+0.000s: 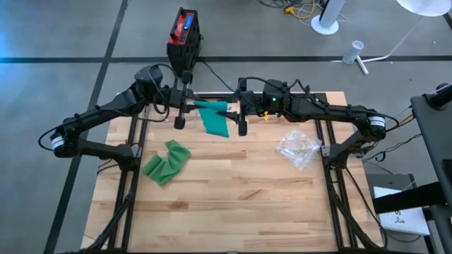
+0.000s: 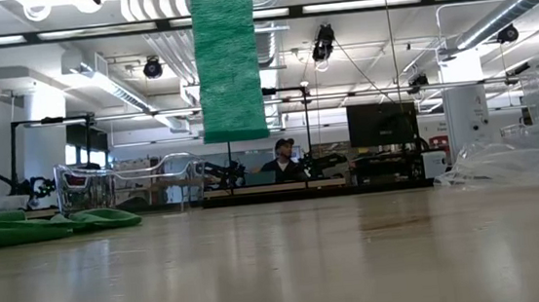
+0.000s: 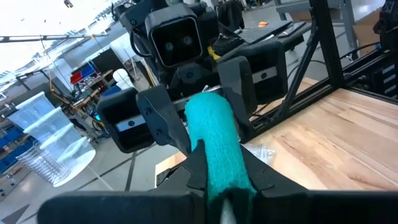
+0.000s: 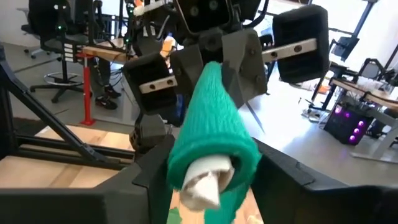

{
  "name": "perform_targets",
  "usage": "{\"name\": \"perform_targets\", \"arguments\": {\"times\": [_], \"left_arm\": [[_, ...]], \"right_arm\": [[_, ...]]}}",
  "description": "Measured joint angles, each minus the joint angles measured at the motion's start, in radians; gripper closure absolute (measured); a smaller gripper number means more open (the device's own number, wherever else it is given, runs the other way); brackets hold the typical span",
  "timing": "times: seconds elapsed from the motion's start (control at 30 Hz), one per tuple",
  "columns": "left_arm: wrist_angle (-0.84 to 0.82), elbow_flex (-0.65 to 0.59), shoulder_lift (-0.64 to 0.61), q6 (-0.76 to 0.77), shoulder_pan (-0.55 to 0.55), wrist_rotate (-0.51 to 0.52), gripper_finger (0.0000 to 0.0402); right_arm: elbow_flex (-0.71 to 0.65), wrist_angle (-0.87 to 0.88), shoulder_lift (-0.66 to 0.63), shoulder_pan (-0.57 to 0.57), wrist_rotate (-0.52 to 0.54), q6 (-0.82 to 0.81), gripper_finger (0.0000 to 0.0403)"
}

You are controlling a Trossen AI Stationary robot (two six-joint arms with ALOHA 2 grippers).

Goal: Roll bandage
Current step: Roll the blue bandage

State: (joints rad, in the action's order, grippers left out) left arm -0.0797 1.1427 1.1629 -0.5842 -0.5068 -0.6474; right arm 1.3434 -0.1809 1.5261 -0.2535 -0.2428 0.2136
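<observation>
A green bandage (image 1: pixel 214 120) is held high above the table between my two grippers, which point level at each other. Its rolled part (image 3: pixel 217 143) runs from one gripper to the other, and a flat tail (image 2: pixel 227 57) hangs straight down from it, clear of the table. My left gripper (image 3: pixel 227 180) is shut on one end of the roll. My right gripper (image 4: pixel 211 174) is closing on the other end, where a white core (image 4: pixel 205 177) shows. A second green bandage (image 1: pixel 166 162) lies crumpled on the table at the left. My left gripper pinches the roll's narrow end (image 3: pixel 225 186) between its two fingers, coming level from the table's left and lying along the roll. The roll is lifted clear and level. My right gripper has the roll's thick end (image 4: pixel 214 146) between its two fingers (image 4: pixel 146 180), coming level from the table's right, along the roll. The white core sticks out of that end toward the wrist.
A crumpled clear plastic bag (image 1: pixel 299 148) lies on the table at the right. A black and red box (image 1: pixel 185 35) stands on the floor beyond the far edge. The near half of the wooden table (image 1: pixel 233 212) is bare. A person (image 2: pixel 285 159) sits far off in the room.
</observation>
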Motion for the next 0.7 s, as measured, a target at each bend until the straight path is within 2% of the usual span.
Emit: {"name": "perform_targets", "arguments": {"times": [0.17, 0.4, 0.53, 0.7], "left_arm": [[0.001, 0.000, 0.003, 0.000, 0.005, 0.002, 0.0379], [0.034, 0.000, 0.002, 0.072, 0.006, 0.006, 0.0347], [0.031, 0.000, -0.013, 0.164, 0.003, 0.028, 0.0315], [-0.009, 0.000, -0.034, 0.220, -0.018, 0.034, 0.0252]], "right_arm": [[0.000, -0.002, -0.001, 0.000, 0.006, 0.023, 0.0278], [0.000, -0.016, -0.007, 0.001, 0.011, 0.116, 0.0382], [0.000, -0.016, -0.029, 0.007, 0.024, 0.221, 0.0385], [-0.003, -0.050, -0.061, 0.011, 0.034, 0.331, 0.0387]]}}
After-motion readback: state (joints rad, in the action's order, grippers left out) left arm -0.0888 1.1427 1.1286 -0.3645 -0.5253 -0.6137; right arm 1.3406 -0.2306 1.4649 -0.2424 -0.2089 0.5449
